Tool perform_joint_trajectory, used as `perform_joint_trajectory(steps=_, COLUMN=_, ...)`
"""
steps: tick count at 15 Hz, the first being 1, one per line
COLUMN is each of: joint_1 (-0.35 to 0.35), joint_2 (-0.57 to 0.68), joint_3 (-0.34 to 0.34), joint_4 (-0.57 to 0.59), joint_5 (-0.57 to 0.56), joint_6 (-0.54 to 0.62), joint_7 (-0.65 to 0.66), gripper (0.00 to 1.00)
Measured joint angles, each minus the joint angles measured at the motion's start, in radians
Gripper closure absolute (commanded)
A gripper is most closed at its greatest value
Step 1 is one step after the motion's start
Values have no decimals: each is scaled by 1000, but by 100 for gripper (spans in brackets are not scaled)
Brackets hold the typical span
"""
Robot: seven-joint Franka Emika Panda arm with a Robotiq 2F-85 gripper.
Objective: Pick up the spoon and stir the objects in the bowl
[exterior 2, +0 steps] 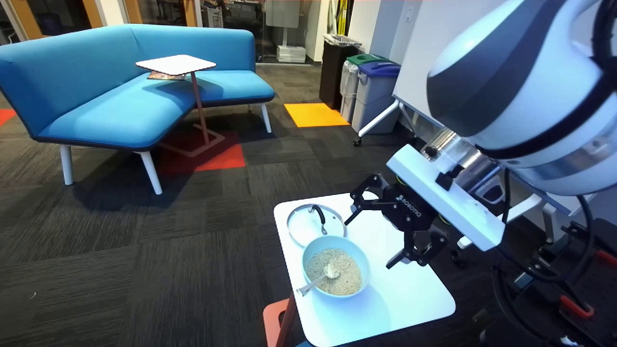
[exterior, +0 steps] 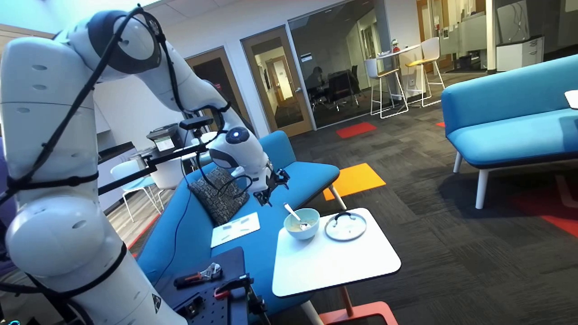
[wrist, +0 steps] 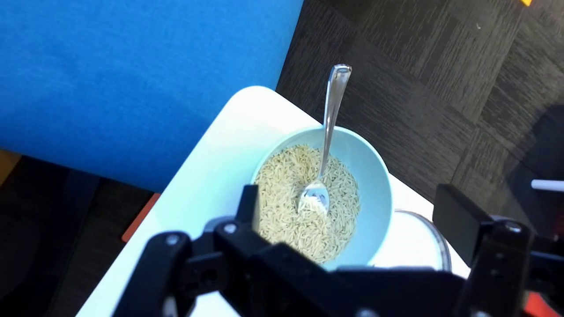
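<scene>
Noting pale blue bowl (wrist: pixel 375 193), part-filled with rice-like grains (wrist: pixel 282 211), on white table (exterior 2: pixel 414 299). Finding spoon (wrist: pixel 327 136) inside, tilted, dipped head-first in grains, leaning out past rim. Logging clear round lid (exterior 2: pixel 302 229) with dark handle, flat on table just beside bowl, and blue sofa (wrist: pixel 141 88) next to table. Seeing gripper (exterior 2: pixel 367 245) above table with fingers spread wide, apart from spoon.

A white table (exterior: pixel 334 266) carries the bowl (exterior: pixel 302 234) and a lid (exterior: pixel 346 227).
</scene>
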Motion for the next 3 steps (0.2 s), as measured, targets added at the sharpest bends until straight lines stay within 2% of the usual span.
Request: perform_joint_trajectory(steps=3, joint_1=12, joint_2=-32, joint_3=17, joint_4=-53, joint_5=-64, joint_6=30, joint_7=92, gripper=0)
